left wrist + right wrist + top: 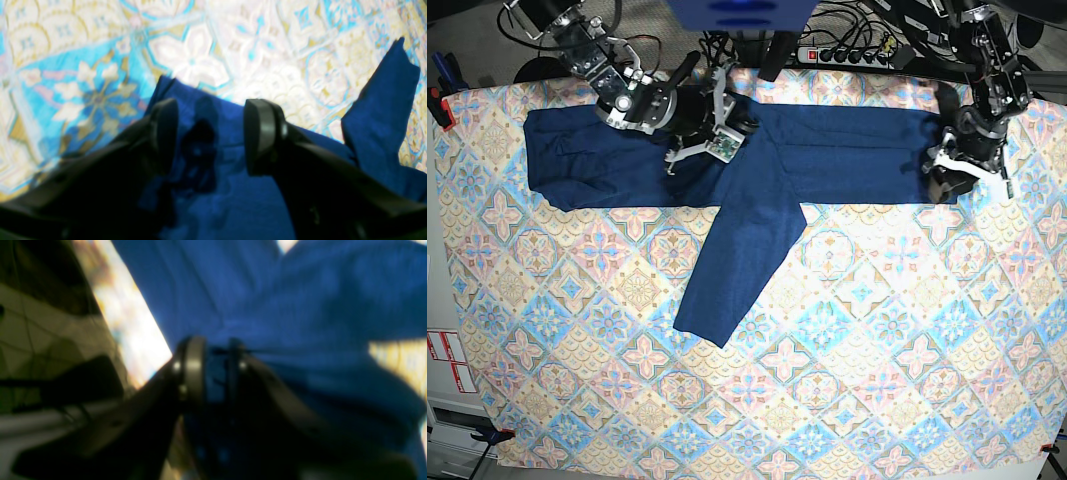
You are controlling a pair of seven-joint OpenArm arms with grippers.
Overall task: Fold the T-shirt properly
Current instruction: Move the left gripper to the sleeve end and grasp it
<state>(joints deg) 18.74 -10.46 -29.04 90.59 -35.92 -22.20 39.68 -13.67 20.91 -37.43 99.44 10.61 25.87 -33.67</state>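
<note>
The dark blue T-shirt point(847, 150) lies spread along the far side of the table, with one long part point(742, 255) hanging toward the middle. My right gripper point(692, 148) is at the shirt's upper middle; in the right wrist view it point(215, 370) is opening around a bunched fold of the T-shirt point(300, 306). My left gripper point(944, 176) is at the shirt's right end; in the left wrist view it point(210, 136) is open, its fingers point(263, 133) standing over the T-shirt's edge point(213, 200), nothing between them. A blue flap point(383, 116) sticks up to the right.
A pastel diamond-patterned cloth point(827, 350) covers the whole table. A power strip and cables point(847, 50) lie behind the far edge. A red clamp point(437, 102) sits at the left edge. The table's far edge and floor show in the right wrist view point(50, 340).
</note>
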